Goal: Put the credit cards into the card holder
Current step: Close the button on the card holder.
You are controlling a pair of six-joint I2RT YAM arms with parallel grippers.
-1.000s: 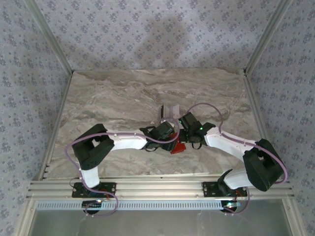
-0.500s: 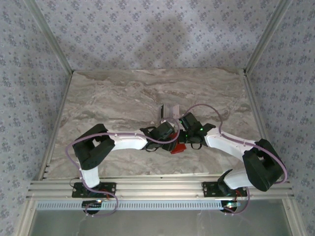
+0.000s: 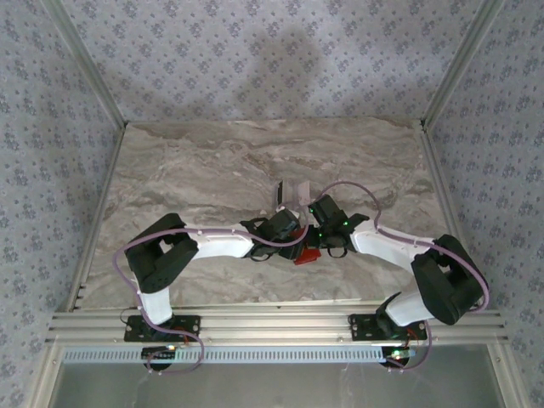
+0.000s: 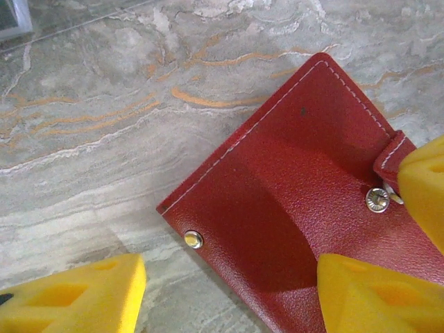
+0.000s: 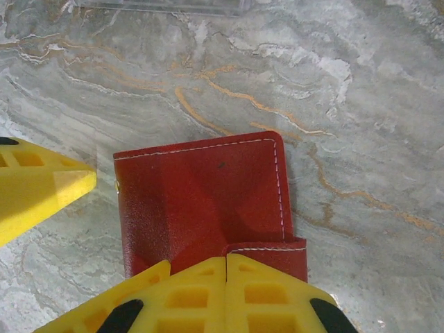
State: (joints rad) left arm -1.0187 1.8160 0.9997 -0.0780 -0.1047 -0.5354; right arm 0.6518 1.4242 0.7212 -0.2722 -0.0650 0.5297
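Near the middle of the desk (image 3: 187, 170), where both arms meet, I see the wallet (image 4: 291, 201) lying flat and folded shut, red outer side up, with pale stitching along its edges. A short tab (image 5: 267, 251) wraps over one edge, and it carries a metal snap (image 4: 377, 200). A second stud (image 4: 193, 240) sits at a corner of the cover.

My left hand (image 4: 232, 277) is spread wide and straddles that corner. One yellow finger (image 4: 76, 298) is over bare marble just beside the wallet, and the other (image 4: 374, 295) is over the red cover. I can't tell from its wrist camera whether either pad touches down.

My right hand (image 5: 227, 277) has its fingers pressed together, pad against pad, with the tips right at the tab. Whether they nip the tab or just rest against it, I cannot tell. On the left wrist camera one right finger (image 4: 424, 180) shows beside the snap. On the right wrist camera a left finger (image 5: 35, 187) sits just off the wallet's far side.

From overhead the cards (image 3: 295, 190) lie in a small cluster on the desk, beyond the two hands and apart from the wallet. They are pale, with a dark one at the left edge of the cluster. None of them is in the wallet yet.
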